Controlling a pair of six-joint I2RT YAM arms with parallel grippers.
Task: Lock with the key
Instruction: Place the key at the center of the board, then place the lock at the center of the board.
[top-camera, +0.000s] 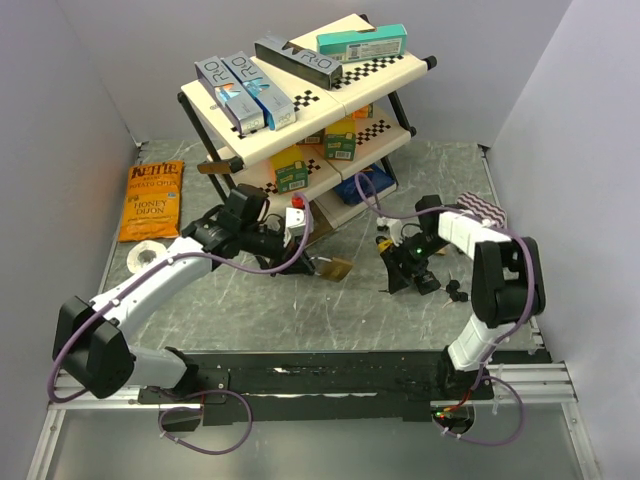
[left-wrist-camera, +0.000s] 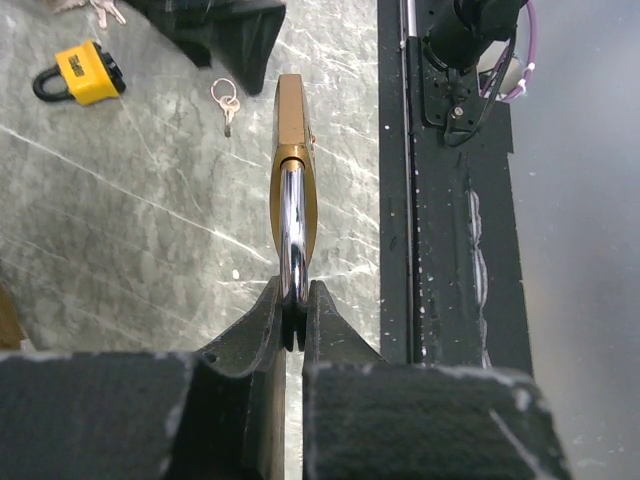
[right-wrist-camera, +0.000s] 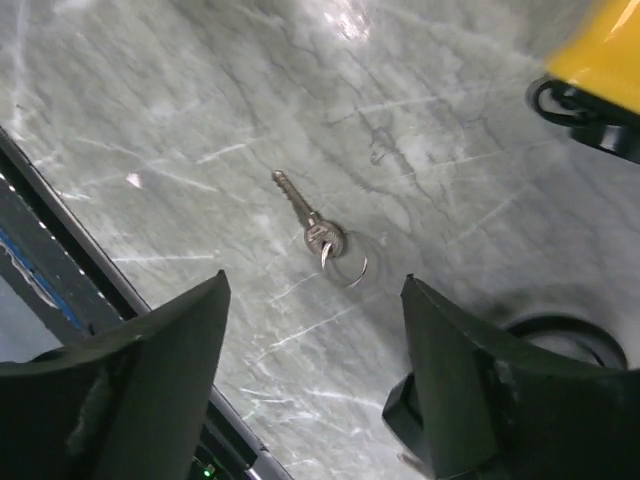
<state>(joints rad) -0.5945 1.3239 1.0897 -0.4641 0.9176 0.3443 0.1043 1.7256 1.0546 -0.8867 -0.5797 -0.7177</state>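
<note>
Currently the gold-coloured brass padlock (left-wrist-camera: 291, 120) is held by its chrome shackle (left-wrist-camera: 291, 230), pinched between the fully closed jaws of the left gripper (left-wrist-camera: 293, 320). The body sticks straight out from the gripper and appears lifted off the grey marbled tabletop (left-wrist-camera: 150, 220). Likely reason: the far end, where the keyway is presumed to be, is kept free and presented toward the other arm. The keyway itself cannot be seen.

The right gripper (right-wrist-camera: 312, 300) is spread wide with nothing held, poised over the small silver key (right-wrist-camera: 300, 212). The key lies flat on the tabletop with its split ring (right-wrist-camera: 348, 268) attached, untouched, just ahead of the jaws. This is read as a pre-grasp pose. A thin flat pick off a hard surface, so slip risk is judged high.

A yellow padlock with black shackle (left-wrist-camera: 85, 72) lies nearby, apart from the key; it is not judged relevant to this step.
</note>
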